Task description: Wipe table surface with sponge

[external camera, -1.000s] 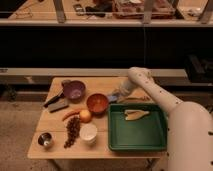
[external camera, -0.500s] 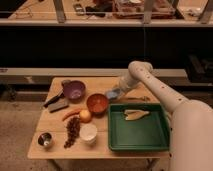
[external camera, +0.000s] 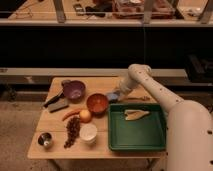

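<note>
Because the white arm [external camera: 150, 89] bends down over it from the right, the pincer [external camera: 119, 94] is largely masked by its own wrist, and whether it is spread or pressed together cannot be told. It sits low over the far middle of the desk [external camera: 54, 131], right at the sponge [external camera: 112, 96]. Only the sponge's left part shows, so contact between the two cannot be made out for certain. The sponge is a small pale blue-grey block, flat on the light tan planks, just beside the orange bowl [external camera: 97, 103] on its right and just beyond the far-left corner of the green tray [external camera: 145, 134]. The robot's bulky white body fills the lower right corner, runs off the edge and hides the desk's right side and part of the tray's right rim. A pale, flat thing [external camera: 136, 114] lies in the tray, but what it is cannot be told. At the left stand a purple bowl [external camera: 74, 90] and a dark grey block with a black handle [external camera: 56, 102].
</note>
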